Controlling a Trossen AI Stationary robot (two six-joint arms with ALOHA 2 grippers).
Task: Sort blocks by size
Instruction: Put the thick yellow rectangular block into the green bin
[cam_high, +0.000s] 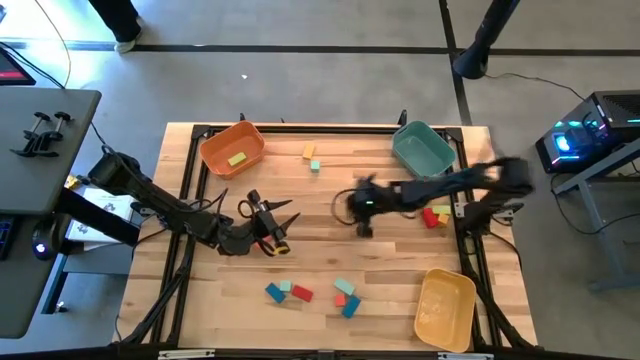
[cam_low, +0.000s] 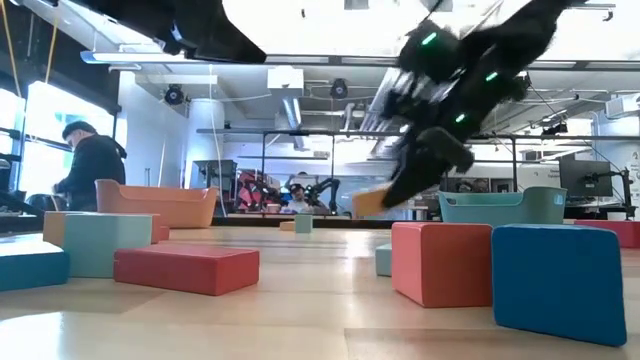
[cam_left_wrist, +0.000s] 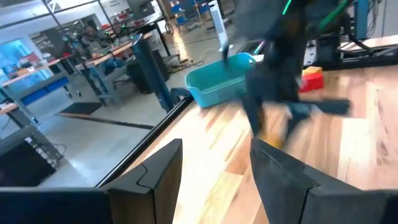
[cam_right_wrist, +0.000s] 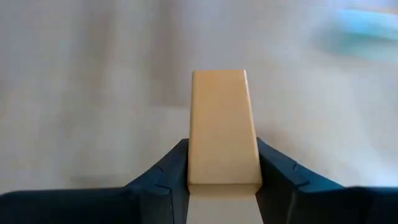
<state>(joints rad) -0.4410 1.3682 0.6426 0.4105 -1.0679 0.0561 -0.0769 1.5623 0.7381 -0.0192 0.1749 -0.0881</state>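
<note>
Right wrist view: right gripper jaws clench the orange block between them.

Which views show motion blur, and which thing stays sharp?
High view: the right arm smears across the wooden table. Low view: the right gripper is blurred against bright ceiling glare. Left wrist view: that arm is a dark smear before the teal plastic bin. Right wrist view: the pale orange rectangular block looks sharp, the table behind streaked.
</note>
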